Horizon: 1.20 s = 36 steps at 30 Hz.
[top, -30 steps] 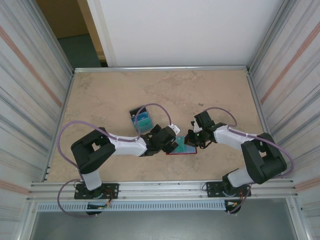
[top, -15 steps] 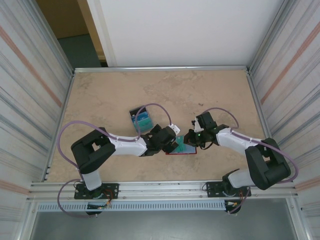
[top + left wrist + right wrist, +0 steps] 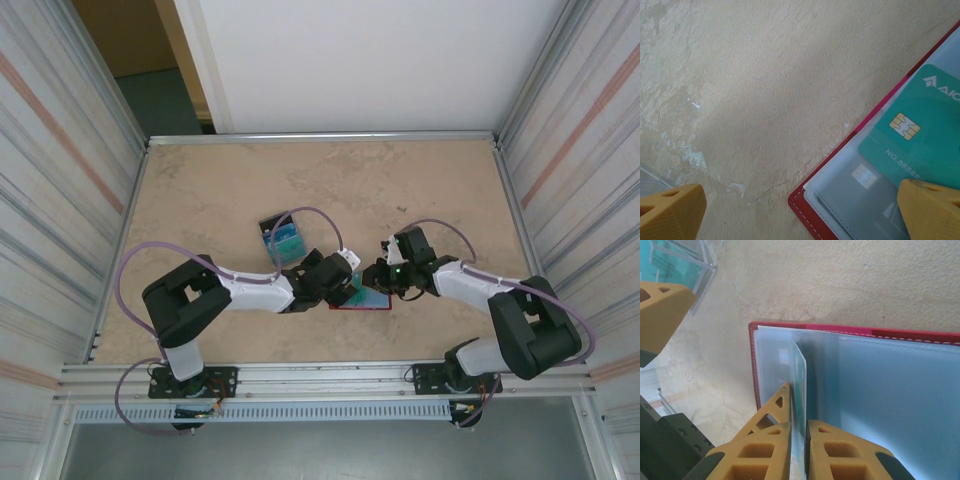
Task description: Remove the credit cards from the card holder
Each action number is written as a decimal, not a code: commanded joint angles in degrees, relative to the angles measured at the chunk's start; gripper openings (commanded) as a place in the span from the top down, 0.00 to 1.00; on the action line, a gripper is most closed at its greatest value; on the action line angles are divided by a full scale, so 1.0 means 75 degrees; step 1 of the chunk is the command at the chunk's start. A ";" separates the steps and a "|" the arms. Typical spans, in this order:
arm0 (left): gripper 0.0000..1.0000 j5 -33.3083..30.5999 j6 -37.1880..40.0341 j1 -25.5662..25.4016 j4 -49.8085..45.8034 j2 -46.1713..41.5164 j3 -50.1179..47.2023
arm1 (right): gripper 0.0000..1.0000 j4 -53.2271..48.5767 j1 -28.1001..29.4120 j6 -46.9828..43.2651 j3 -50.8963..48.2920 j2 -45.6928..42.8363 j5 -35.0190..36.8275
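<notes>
Where the open card holder point(image 3: 365, 300) lies front-centre on the mottled beige tabletop point(image 3: 220, 200), your right gripper point(image 3: 799, 410) pinches a teal card point(image 3: 800, 370) edge-on. Your left gripper point(image 3: 800, 210) gapes wide over the holder's corner; corrugated walls point(image 3: 60, 200) flank both sides.

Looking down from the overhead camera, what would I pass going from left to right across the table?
Left arm's black elbow → clear box holding teal cards → dark-red card holder → right arm's black elbow.
</notes>
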 commanded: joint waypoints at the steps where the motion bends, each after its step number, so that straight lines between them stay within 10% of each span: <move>1: 0.01 -0.0025 -0.0115 -0.0088 -0.0108 0.0103 -0.0016 | 0.86 0.0327 -0.0009 0.0154 -0.0100 0.0211 -0.0169; 36: 0.01 -0.0797 -0.0704 -0.0057 -0.0994 -0.1648 0.0025 | 1.00 -0.1922 -0.0051 -0.1366 0.0488 -0.2470 0.0921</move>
